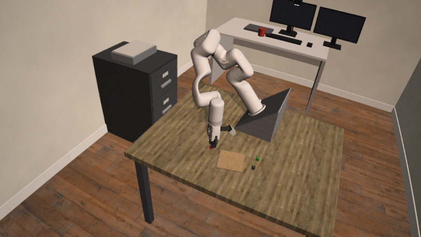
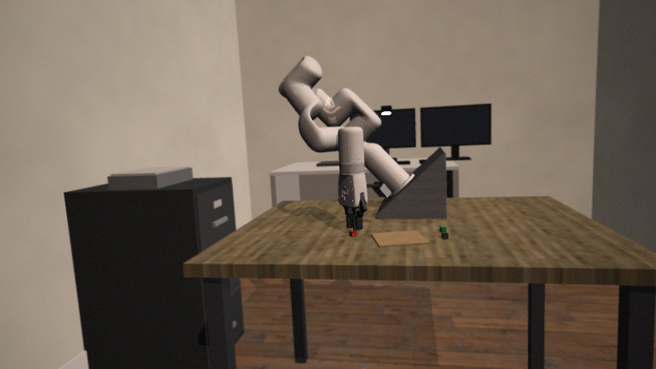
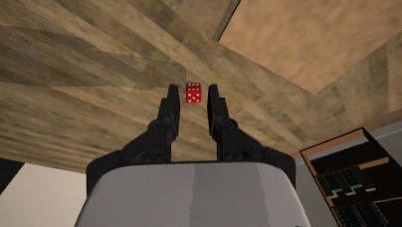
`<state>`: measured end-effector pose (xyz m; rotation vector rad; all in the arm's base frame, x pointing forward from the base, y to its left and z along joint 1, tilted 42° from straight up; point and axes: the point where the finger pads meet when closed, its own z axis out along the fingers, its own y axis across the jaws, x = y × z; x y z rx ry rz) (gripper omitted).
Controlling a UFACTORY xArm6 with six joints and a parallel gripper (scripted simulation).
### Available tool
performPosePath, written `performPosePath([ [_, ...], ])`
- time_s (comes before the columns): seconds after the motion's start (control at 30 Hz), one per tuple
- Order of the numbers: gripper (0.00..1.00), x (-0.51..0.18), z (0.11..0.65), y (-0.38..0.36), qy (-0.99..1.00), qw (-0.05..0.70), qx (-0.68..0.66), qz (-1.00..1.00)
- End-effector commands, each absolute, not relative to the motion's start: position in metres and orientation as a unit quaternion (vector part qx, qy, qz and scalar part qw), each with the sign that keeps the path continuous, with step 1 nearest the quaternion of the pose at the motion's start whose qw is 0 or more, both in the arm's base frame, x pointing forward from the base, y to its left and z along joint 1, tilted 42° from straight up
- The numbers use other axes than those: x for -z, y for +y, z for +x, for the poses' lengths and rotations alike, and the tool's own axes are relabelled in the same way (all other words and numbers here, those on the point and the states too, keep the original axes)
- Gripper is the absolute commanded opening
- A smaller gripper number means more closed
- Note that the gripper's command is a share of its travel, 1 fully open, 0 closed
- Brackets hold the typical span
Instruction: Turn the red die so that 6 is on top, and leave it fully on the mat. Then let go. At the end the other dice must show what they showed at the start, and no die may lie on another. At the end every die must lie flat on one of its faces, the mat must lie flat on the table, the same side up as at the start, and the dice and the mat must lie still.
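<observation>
The red die [image 3: 193,93] lies on the bare wooden table, a little way from the tan mat [image 1: 230,160], off its left edge. It also shows in the top view [image 1: 211,148] and the exterior view [image 2: 352,233]. Its upward face shows several white pips. My gripper [image 3: 193,96] [image 2: 354,225] points straight down and hovers just above the die. The fingers are partly open, with a small gap to the die on each side, and they hold nothing. The mat [image 3: 318,40] lies flat with nothing on it.
A green die [image 1: 257,158] and a black die [image 1: 253,167] lie on the table just past the mat's right edge, apart from each other. The arm's dark wedge-shaped base [image 1: 265,116] stands behind the mat. A black filing cabinet [image 1: 135,88] stands left of the table.
</observation>
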<state>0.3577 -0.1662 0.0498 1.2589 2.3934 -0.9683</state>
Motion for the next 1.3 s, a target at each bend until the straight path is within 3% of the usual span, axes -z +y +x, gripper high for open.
performPosePath([
  [0.0,0.31,-0.051,0.359,-0.166,0.826,0.135,0.333,0.434],
  [1.27,0.31,-0.036,0.358,-0.179,0.826,0.135,0.333,0.434],
])
